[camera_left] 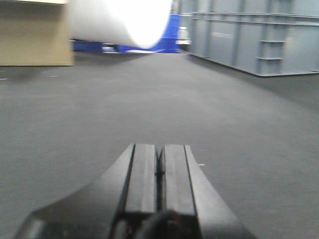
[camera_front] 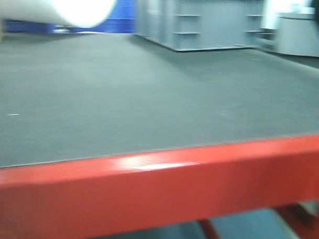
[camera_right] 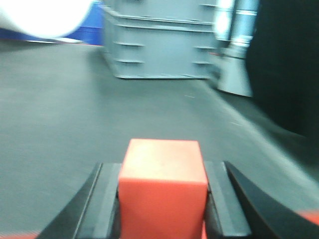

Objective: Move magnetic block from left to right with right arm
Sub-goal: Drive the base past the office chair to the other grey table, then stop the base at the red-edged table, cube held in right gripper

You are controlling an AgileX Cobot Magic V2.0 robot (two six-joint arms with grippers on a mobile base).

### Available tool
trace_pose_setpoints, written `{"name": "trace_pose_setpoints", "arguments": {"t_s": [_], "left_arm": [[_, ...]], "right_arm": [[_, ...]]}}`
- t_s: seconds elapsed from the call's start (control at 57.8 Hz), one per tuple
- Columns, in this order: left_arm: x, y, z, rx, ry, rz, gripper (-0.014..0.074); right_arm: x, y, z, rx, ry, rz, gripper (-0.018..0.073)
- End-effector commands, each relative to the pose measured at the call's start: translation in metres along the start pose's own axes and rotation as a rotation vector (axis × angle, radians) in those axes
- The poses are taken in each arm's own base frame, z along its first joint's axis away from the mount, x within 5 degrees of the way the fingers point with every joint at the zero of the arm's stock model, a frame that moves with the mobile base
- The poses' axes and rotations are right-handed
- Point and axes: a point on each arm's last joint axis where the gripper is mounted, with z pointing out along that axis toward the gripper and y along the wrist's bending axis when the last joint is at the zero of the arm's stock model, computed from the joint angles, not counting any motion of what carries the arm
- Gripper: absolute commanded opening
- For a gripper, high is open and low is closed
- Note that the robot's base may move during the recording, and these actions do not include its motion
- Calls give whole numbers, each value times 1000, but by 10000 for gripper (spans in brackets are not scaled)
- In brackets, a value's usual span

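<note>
The right gripper (camera_right: 162, 172) is pinching the magnetic block (camera_right: 162, 196), a little red cube. A black finger (camera_right: 105, 201) presses on each side of it, and the cube fills the gap between them. Its top face is flat and plain. The cube is held high over the grey mat (camera_right: 75, 124), which shows behind it in the right wrist view. That picture is blurry.

Far ahead of the cube stands a big grey crate (camera_right: 159, 45). To the right of the crate is a big dark shape (camera_right: 284, 64), too blurry to name. A fat white roll (camera_right: 40, 15) pokes in at the top left corner.

The left gripper (camera_left: 159, 152) has its two black fingers pressed tight together, with only a thin line between them and nothing in them. It is held high over the same grey mat. A brown cardboard box (camera_left: 30, 35) stands far off on the left, the white roll is in the middle, and the grey crate is on the right. A blue bin (camera_left: 169, 30) peeks out behind the roll.

From the front view, the mat lies flat on a table with a shiny red table edge (camera_front: 173, 188) along the near side. The grey crate stands at the back of the mat.
</note>
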Motion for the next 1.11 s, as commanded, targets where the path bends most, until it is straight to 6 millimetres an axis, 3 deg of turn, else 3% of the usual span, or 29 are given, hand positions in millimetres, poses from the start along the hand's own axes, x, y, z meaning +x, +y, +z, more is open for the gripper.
{"name": "trace_pose_setpoints", "arguments": {"t_s": [0.0,1.089], "left_arm": [[-5,0,-1,1,-86,-14,-117],[-5,0,-1,1,-86,-14,-117]], "right_arm": [[-17,-1,-1,9,-107,-15,298],[-17,-1,-1,9,-107,-15,298]]}}
